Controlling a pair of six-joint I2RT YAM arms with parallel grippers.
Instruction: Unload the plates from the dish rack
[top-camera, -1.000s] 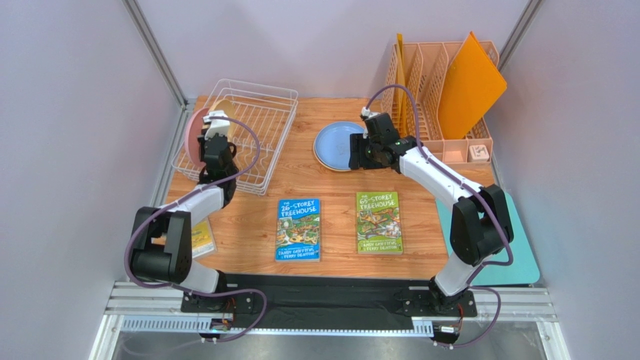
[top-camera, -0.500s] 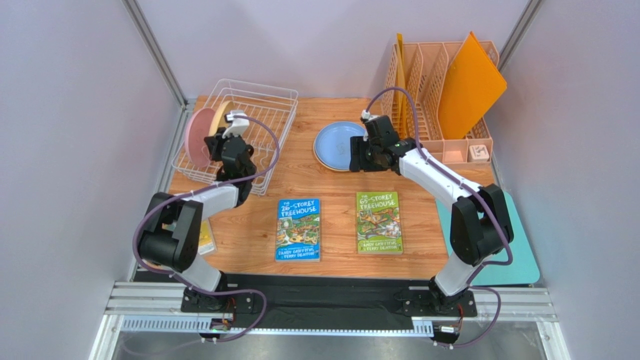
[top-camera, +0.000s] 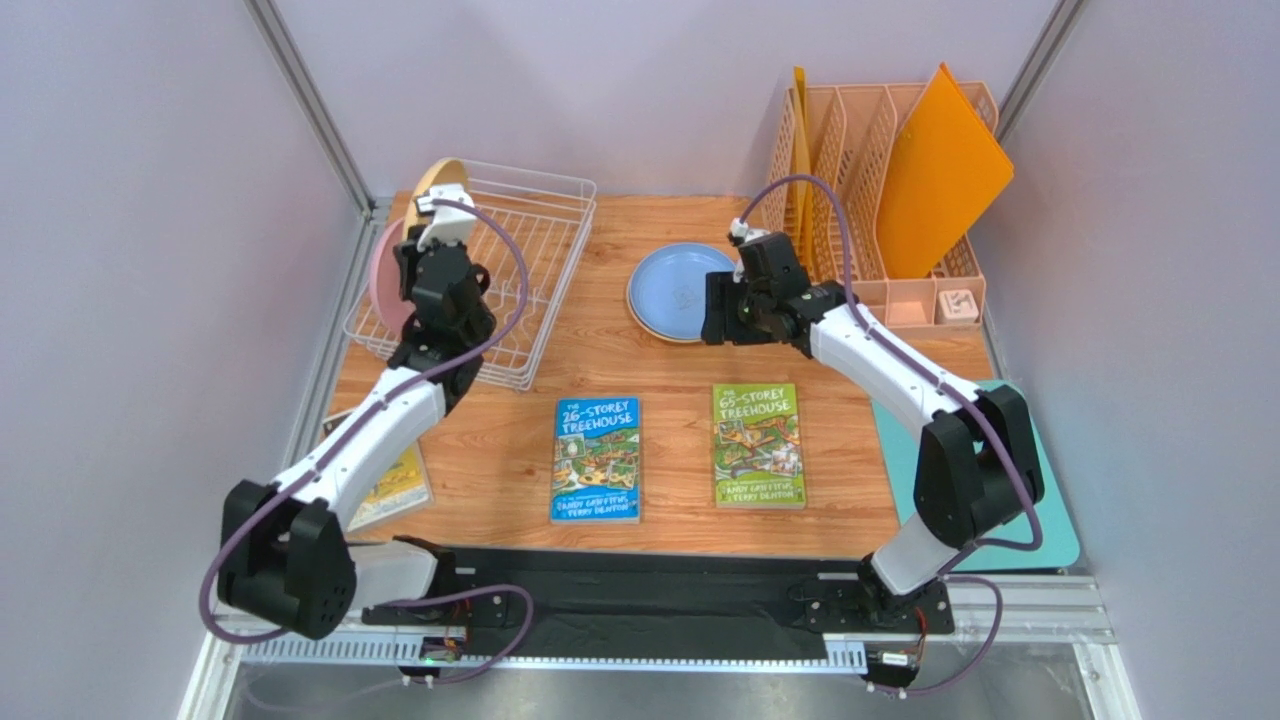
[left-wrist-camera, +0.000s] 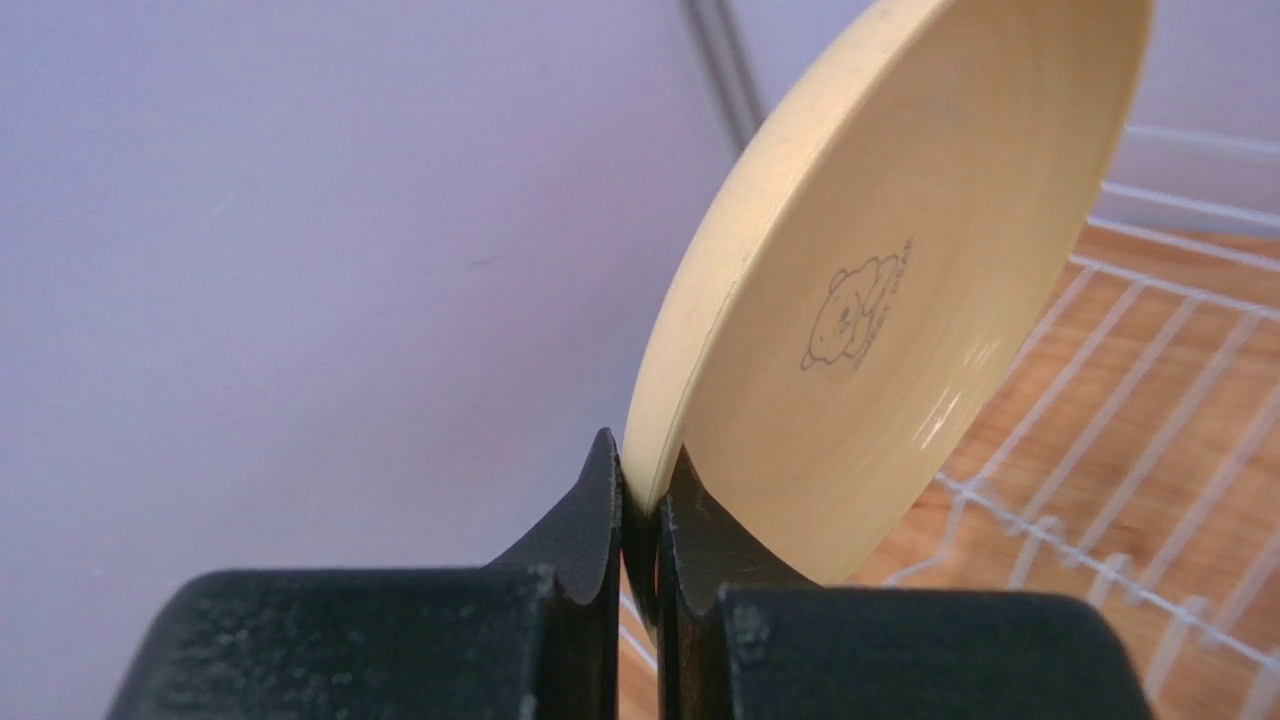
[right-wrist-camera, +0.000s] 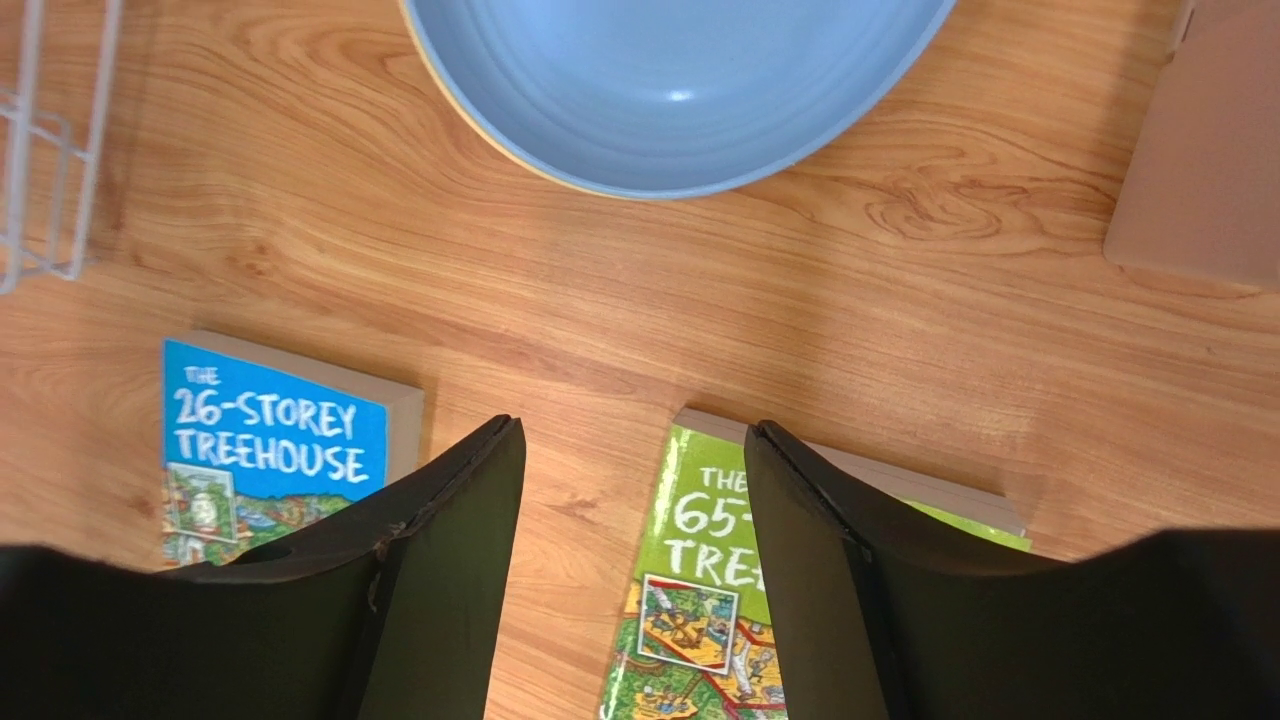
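The white wire dish rack (top-camera: 504, 278) stands at the back left; its wires show in the left wrist view (left-wrist-camera: 1157, 390). My left gripper (top-camera: 437, 207) is shut on the lower rim of a cream-yellow plate (top-camera: 437, 176), held upright above the rack's far left side. The pinch (left-wrist-camera: 642, 477) and the plate (left-wrist-camera: 902, 255) show in the left wrist view. A pink plate (top-camera: 385, 278) stands upright in the rack's left side. A light blue plate (top-camera: 669, 290) lies flat on the table. My right gripper (top-camera: 712, 312) is open and empty beside it (right-wrist-camera: 631, 443), with the blue plate (right-wrist-camera: 676, 75) just ahead.
A blue book (top-camera: 597, 458) and a green book (top-camera: 757, 444) lie at the table's front middle. A peach organizer with orange folders (top-camera: 887, 180) stands back right. A teal mat (top-camera: 1044, 518) lies at the right edge, a yellow book (top-camera: 394, 483) at the left.
My left gripper has lifted the cream-yellow plate up out of the rack, toward its far left corner. The right gripper has stayed open beside the blue plate.
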